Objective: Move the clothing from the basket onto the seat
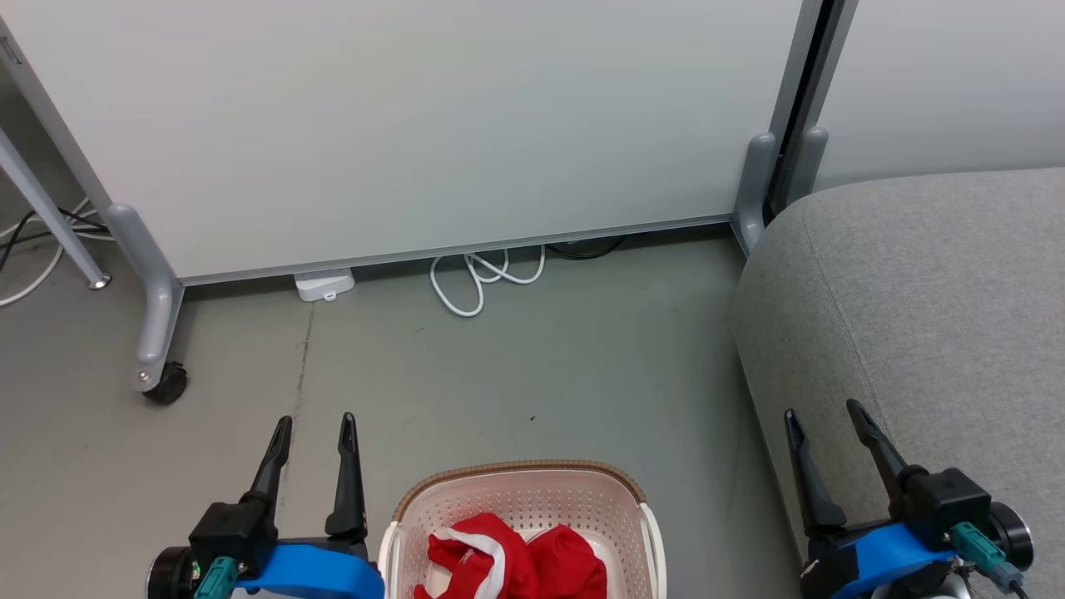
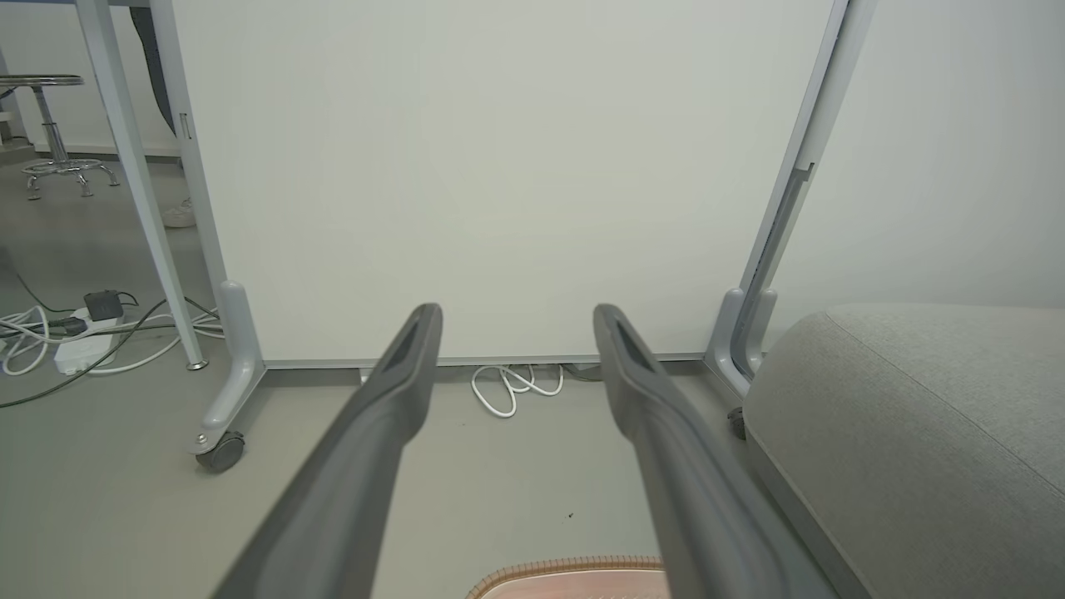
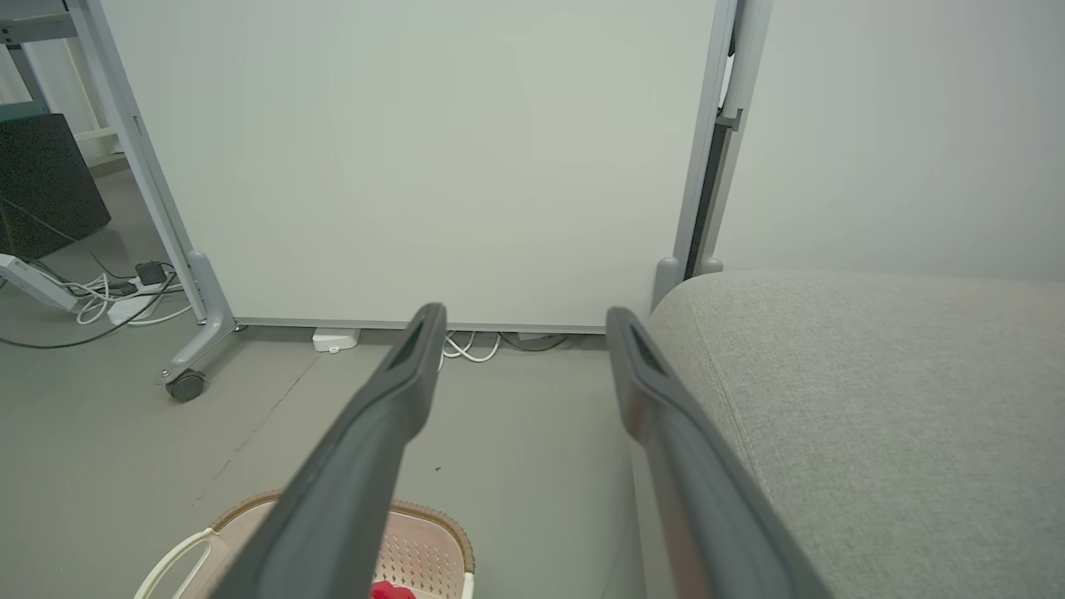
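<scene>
Here, the task appears not yet begun: the clothing (image 1: 516, 566), red with white trim, lies bunched inside the basket (image 1: 520, 468), and the visible part of the seat (image 1: 932, 299) carries nothing. All the lifting across is left to do. The left gripper (image 1: 316, 420), just beside the basket, and the right gripper (image 1: 822, 408), by the seat's rounded edge, both hang empty with fingers spread wide. The basket stands on the grey floor (image 1: 532, 366), well apart from its far edge, where a white wheeled partition (image 1: 416, 125) and a coiled white cable (image 1: 478, 279) sit. The seat occupies the floor's right side.
</scene>
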You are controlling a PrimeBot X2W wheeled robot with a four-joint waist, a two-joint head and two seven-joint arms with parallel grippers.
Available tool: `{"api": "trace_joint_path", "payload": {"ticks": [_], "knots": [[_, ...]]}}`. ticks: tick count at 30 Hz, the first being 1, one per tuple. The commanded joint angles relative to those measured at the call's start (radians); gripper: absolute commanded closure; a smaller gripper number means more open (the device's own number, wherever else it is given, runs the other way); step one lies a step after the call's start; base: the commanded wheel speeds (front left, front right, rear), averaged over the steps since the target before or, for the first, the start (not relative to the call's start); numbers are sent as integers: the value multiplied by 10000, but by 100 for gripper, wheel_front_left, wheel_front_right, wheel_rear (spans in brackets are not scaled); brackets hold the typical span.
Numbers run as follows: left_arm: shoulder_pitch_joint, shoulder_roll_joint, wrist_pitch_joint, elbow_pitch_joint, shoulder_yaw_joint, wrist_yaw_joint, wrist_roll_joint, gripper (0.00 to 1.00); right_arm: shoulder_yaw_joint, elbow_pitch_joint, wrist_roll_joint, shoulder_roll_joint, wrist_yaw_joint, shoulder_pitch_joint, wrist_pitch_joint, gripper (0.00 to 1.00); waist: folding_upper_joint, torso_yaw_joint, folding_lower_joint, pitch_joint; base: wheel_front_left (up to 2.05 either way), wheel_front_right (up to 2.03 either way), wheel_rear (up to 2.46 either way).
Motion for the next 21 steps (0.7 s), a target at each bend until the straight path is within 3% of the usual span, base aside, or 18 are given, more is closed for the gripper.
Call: {"api": "trace_joint_path", "payload": {"ticks": [1, 9, 21], "knots": [[49, -2, -52, -13, 47, 33, -13, 0, 7, 15, 25, -59, 22, 128, -53, 0, 0, 4, 0, 0, 0, 0, 0], [94, -11, -52, -7, 63, 37, -34, 0, 47, 14, 64, -57, 22, 62, -84, 0, 0, -58, 0, 91, 0, 0, 0], [-319, 49, -51, 525, 30, 0, 259, 0, 254, -194, 51, -53, 20, -423, -169, 0, 0, -903, 0, 1229, 0, 0, 0]]}}
